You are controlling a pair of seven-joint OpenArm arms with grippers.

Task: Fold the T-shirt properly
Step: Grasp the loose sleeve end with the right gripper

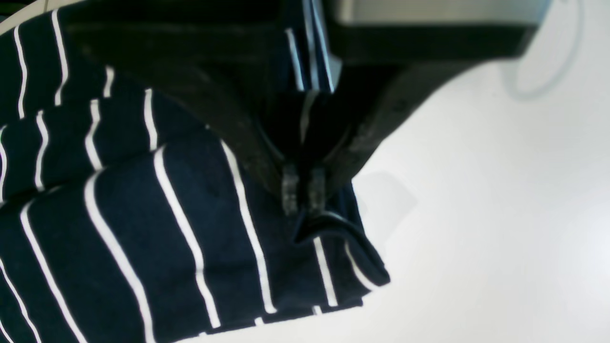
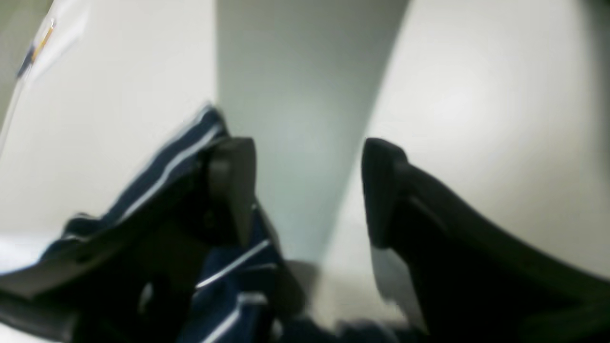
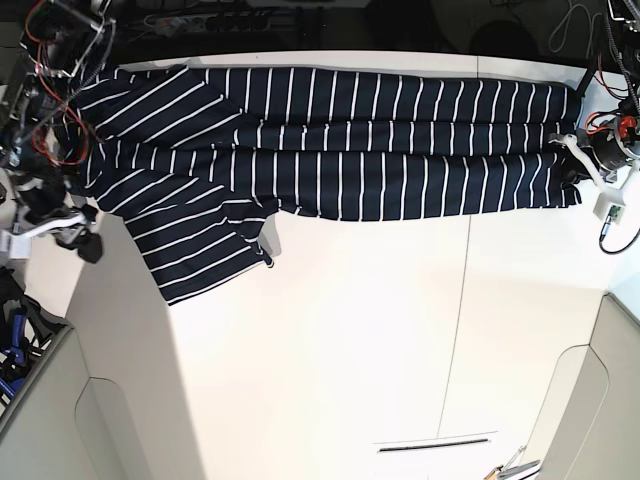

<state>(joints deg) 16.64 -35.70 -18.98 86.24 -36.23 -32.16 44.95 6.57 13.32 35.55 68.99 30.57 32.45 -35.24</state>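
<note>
Left gripper [image 1: 303,193] pinches the T-shirt [image 3: 330,150] edge; right gripper [image 2: 305,190] gapes empty.

To fold well, I judge the right side should take the fabric edge beside its near finger before any lift, so both ends rise level and the stripes stay parallel. The left jaws are clamped tight on a folded navy hem. The shirt lies stretched along the far edge of the white table [image 3: 350,340], dark navy with thin white stripes, one sleeve splayed out toward the near side.

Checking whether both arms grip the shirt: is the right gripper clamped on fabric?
No, the right gripper stands wide open, the T-shirt lying beside one finger.
</note>
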